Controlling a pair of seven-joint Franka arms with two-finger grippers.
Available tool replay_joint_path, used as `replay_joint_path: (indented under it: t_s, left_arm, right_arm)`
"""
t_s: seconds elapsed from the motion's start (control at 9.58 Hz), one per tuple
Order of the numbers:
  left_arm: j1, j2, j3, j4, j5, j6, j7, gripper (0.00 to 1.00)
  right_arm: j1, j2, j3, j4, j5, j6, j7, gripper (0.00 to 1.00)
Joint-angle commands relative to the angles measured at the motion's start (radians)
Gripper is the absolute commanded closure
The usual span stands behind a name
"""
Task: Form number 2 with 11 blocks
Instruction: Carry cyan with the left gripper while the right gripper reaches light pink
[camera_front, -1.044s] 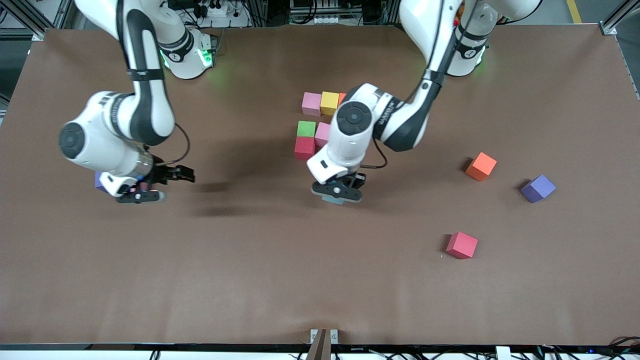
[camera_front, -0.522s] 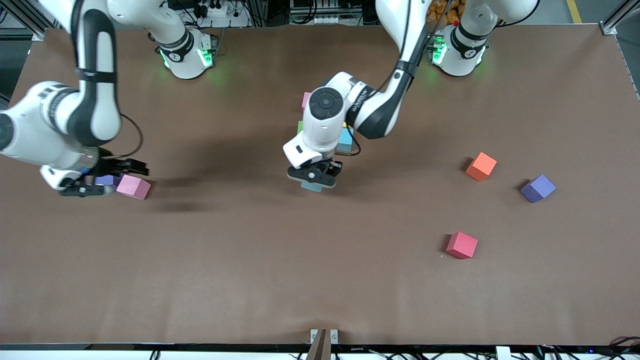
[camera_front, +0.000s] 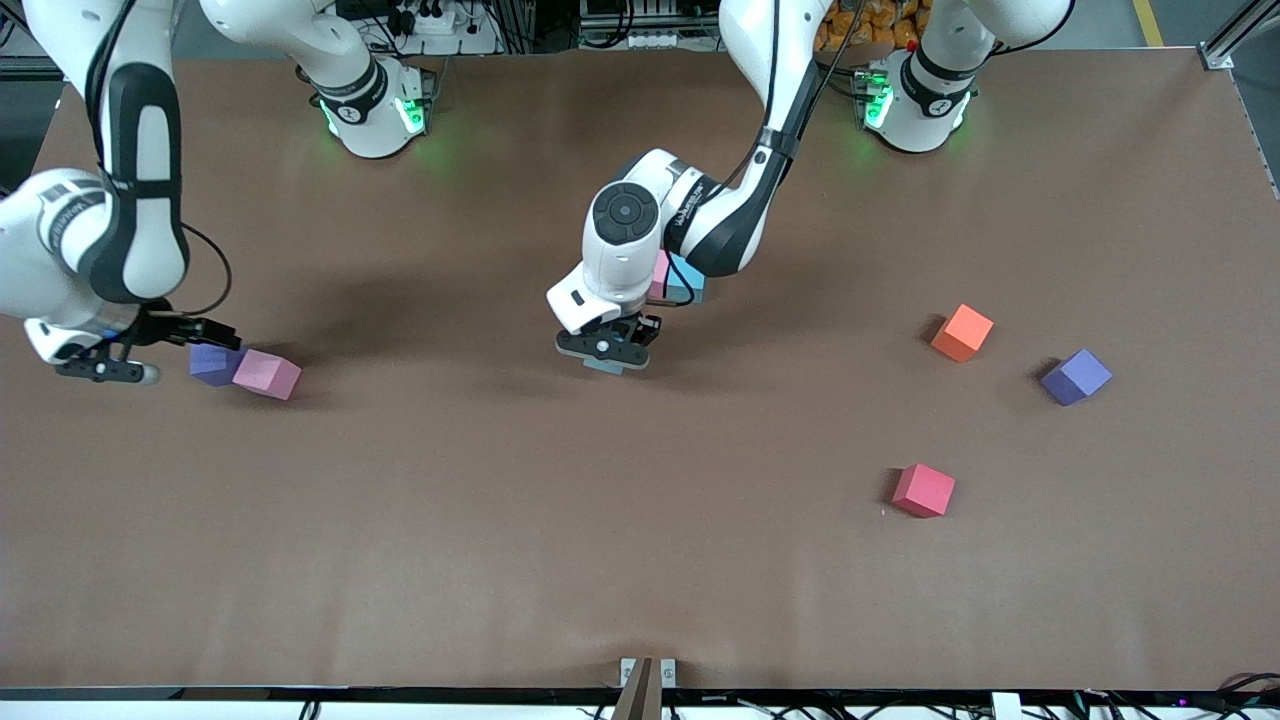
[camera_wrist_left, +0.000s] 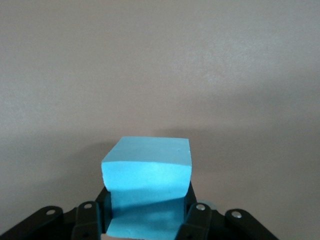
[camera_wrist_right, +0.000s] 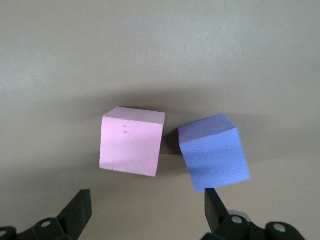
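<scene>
My left gripper (camera_front: 603, 350) is shut on a light blue block (camera_front: 603, 367) and hangs over bare table beside the block cluster. In the left wrist view that block (camera_wrist_left: 147, 175) fills the space between the fingers of the left gripper (camera_wrist_left: 148, 220). The left arm hides most of the cluster; only a pink block (camera_front: 660, 276) and a light blue block (camera_front: 689, 281) show. My right gripper (camera_front: 100, 371) is open and empty, over the table beside a purple cube (camera_front: 213, 363) and a pink block (camera_front: 266, 374). Ahead of the right gripper (camera_wrist_right: 145, 212) the right wrist view shows the pink block (camera_wrist_right: 131, 148) and purple cube (camera_wrist_right: 214, 158).
Toward the left arm's end of the table lie an orange block (camera_front: 962, 332), a red block (camera_front: 923, 490) nearer the camera, and a second purple cube (camera_front: 1076, 376). The brown table (camera_front: 640, 560) is bare nearer the camera.
The left gripper carried the light blue block toward the right arm's end, its arm now covering most of the cluster. The right arm swung toward its table end, uncovering the pink block and purple cube.
</scene>
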Motion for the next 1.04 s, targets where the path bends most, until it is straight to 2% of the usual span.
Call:
replay_joint_path:
  t_s: [0.0, 0.1, 0.42, 0.52, 0.73, 0.94]
  left_arm:
    - [-0.029, 0.050, 0.056, 0.044, -0.094, -0.030, -0.027, 1.00]
    - [-0.039, 0.064, 0.065, 0.044, -0.117, -0.030, -0.036, 1.00]
    - [-0.046, 0.078, 0.065, 0.042, -0.120, -0.048, -0.038, 1.00]
    - [-0.046, 0.078, 0.067, 0.042, -0.120, -0.059, -0.038, 1.00]
    - [-0.049, 0.078, 0.065, 0.041, -0.128, -0.067, -0.042, 1.00]
    - [-0.049, 0.087, 0.067, 0.039, -0.162, -0.073, -0.044, 1.00]
  right_arm:
    - [-0.091, 0.042, 0.116, 0.010, 0.103, 0.035, 0.009, 0.00]
    - [-0.085, 0.061, 0.116, 0.012, 0.140, 0.036, 0.012, 0.00]
    - [-0.085, 0.084, 0.125, 0.022, 0.150, 0.065, 0.059, 0.00]
    - [-0.099, 0.085, 0.151, 0.023, 0.168, 0.089, 0.059, 0.00]
    - [-0.099, 0.116, 0.159, 0.024, 0.228, 0.102, 0.056, 0.00]
    - [-0.101, 0.128, 0.170, 0.024, 0.233, 0.125, 0.050, 0.00]
